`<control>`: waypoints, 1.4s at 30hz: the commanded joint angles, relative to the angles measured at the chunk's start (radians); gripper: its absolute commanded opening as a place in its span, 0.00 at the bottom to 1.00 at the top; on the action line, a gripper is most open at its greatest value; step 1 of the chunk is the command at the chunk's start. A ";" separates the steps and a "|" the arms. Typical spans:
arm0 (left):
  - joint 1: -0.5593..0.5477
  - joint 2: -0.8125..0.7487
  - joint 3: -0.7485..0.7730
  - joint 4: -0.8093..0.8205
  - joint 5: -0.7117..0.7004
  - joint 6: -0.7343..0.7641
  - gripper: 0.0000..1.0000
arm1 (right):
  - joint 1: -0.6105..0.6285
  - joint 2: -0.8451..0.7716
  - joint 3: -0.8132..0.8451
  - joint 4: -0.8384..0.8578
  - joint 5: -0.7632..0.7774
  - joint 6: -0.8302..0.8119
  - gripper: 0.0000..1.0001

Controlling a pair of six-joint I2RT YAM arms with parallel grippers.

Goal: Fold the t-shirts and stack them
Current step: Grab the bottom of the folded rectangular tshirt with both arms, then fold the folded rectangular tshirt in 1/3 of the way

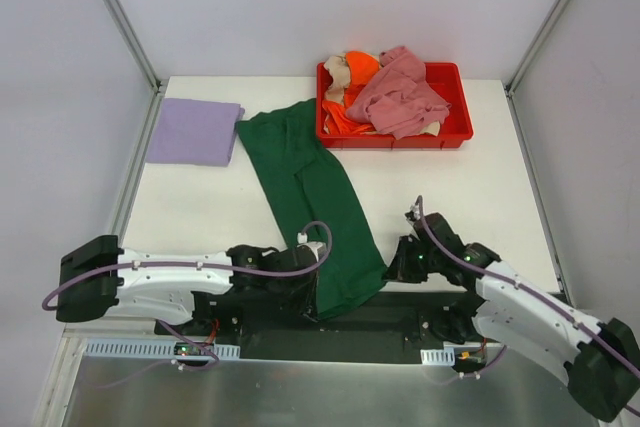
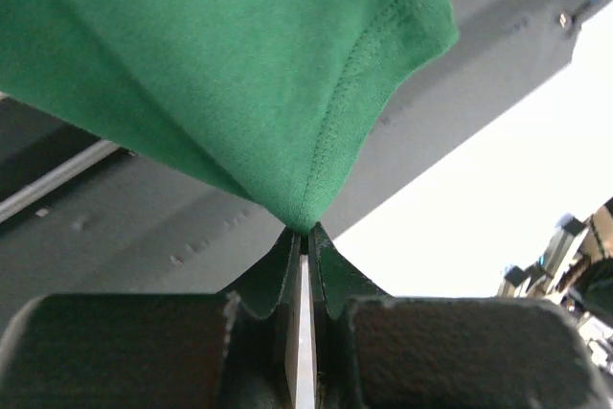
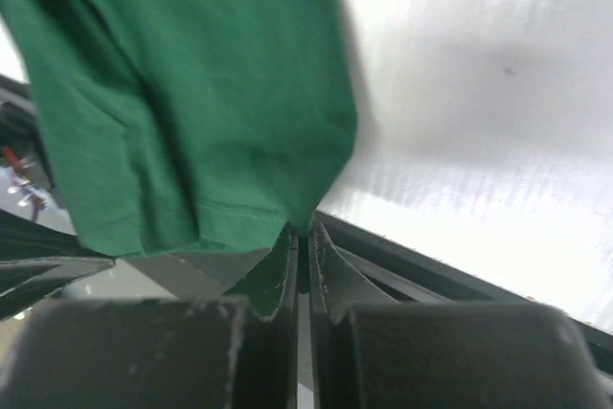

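A dark green t-shirt (image 1: pixel 310 187) lies in a long band from the table's back centre down to the near edge. My left gripper (image 1: pixel 306 295) is shut on its near left corner; the left wrist view shows the green cloth (image 2: pixel 239 74) pinched at the fingertips (image 2: pixel 305 232). My right gripper (image 1: pixel 392 269) is shut on its near right corner, the hem (image 3: pixel 192 141) pinched at the tips (image 3: pixel 303 232). A folded lavender t-shirt (image 1: pixel 193 131) lies at the back left. Pink (image 1: pixel 398 97), orange (image 1: pixel 358 69) and beige (image 1: pixel 338 77) t-shirts are heaped in the red tray (image 1: pixel 455 133).
The red tray stands at the back right of the white table (image 1: pixel 470 197). Metal frame posts rise at the back corners (image 1: pixel 152 77). A dark rail and cable tracks (image 1: pixel 150 349) run along the near edge under the arms.
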 commanded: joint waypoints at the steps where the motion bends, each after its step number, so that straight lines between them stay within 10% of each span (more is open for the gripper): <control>1: -0.060 -0.059 0.038 -0.041 0.047 -0.012 0.00 | 0.033 -0.158 -0.023 0.006 -0.033 0.090 0.01; 11: -0.002 -0.149 0.166 -0.247 -0.313 0.028 0.00 | 0.058 -0.100 0.147 0.099 0.115 0.032 0.01; 42: 0.627 0.114 0.408 -0.221 -0.475 0.378 0.00 | -0.049 0.793 0.937 0.194 0.246 -0.204 0.00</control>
